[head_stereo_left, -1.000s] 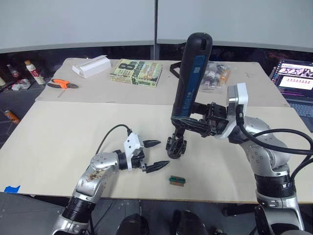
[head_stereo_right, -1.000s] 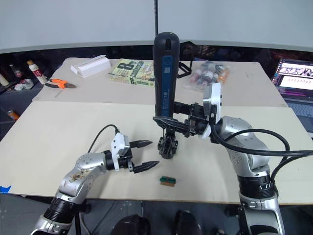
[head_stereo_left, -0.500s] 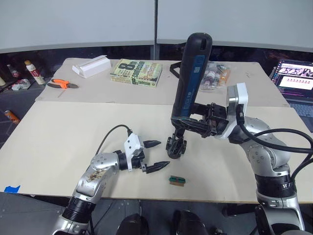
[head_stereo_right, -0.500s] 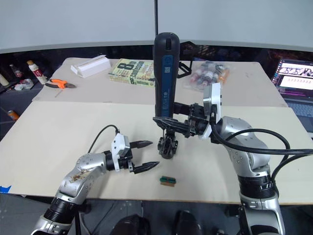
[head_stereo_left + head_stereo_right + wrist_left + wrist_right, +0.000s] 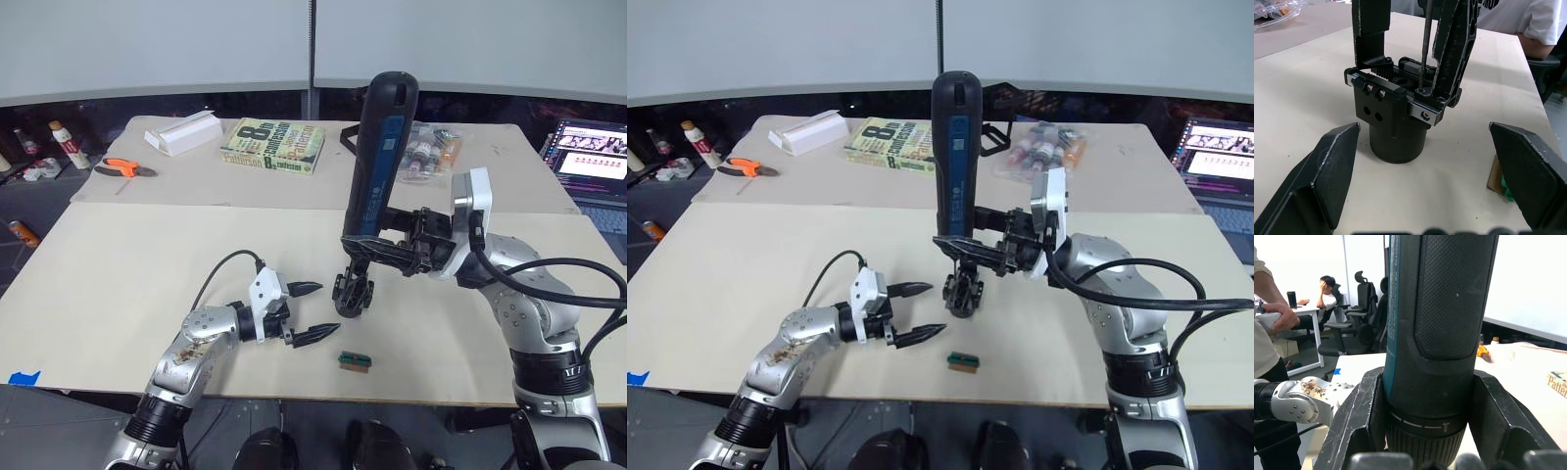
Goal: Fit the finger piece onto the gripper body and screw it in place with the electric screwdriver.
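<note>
The gripper body (image 5: pixel 353 292) stands on the beige table (image 5: pixel 127 274), a small black assembly on a round base (image 5: pixel 1396 139). A black finger piece (image 5: pixel 1454 49) stands upright on it beside a second upright finger (image 5: pixel 1370 24). The electric screwdriver (image 5: pixel 377 166) is held nearly vertical above it, with my right gripper (image 5: pixel 370 240) shut around its lower barrel (image 5: pixel 1435 382). Its thin bit (image 5: pixel 1423 44) reaches down to a screw on the body's top, between the two fingers. My left gripper (image 5: pixel 325 308) hovers low over the table just left of the body, open and empty.
A small green-and-brown block (image 5: pixel 355 361) lies near the front edge, close to my left gripper. At the back are a book (image 5: pixel 274 145), a white box (image 5: pixel 183 132), orange pliers (image 5: pixel 125 168) and a bag of small bottles (image 5: pixel 431 147). A laptop (image 5: pixel 593 152) sits far right.
The screwdriver's top has leaned slightly to the left, and my right wrist has shifted a little with it. The left arm and the gripper body have stayed put.
</note>
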{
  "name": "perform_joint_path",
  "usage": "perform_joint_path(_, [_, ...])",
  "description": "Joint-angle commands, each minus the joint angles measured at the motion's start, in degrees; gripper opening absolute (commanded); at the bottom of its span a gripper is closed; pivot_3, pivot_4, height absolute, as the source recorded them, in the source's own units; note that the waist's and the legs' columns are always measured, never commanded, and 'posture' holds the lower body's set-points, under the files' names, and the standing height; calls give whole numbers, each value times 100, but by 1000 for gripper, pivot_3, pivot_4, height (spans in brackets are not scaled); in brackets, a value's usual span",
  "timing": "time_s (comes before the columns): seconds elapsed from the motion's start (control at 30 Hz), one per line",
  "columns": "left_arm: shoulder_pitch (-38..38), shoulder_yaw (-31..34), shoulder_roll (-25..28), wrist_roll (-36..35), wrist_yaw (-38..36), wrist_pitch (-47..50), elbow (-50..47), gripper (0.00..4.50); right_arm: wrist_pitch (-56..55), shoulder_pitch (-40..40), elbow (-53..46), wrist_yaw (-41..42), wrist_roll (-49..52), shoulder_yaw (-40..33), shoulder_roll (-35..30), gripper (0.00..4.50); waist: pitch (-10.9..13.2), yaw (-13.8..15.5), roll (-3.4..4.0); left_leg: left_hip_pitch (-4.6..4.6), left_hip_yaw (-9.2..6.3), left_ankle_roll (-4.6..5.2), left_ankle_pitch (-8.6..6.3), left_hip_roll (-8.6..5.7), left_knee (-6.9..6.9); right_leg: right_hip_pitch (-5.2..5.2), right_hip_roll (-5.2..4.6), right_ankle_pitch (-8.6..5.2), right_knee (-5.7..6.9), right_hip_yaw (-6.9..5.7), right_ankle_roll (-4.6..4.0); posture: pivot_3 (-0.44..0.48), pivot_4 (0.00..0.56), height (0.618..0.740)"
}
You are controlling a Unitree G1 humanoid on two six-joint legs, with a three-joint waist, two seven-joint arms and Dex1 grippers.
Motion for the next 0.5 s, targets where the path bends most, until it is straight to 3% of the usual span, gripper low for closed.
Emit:
perform_joint_path(0.03, [26,-12,-15,-6,5,-63,-153,4500,-122,-51,-153,13,64,-63,25,1931,0,0,0,0,0,0,0,0,0,0,0,0,0,0,0,0,150,740])
perform_joint_path(0.5, [36,-14,-11,-9,28,-61,-171,4500,-27,-56,-168,7,154,-65,53,1931,0,-7,0,0,0,0,0,0,-1,-1,0,0,0,0,0,0,150,740])
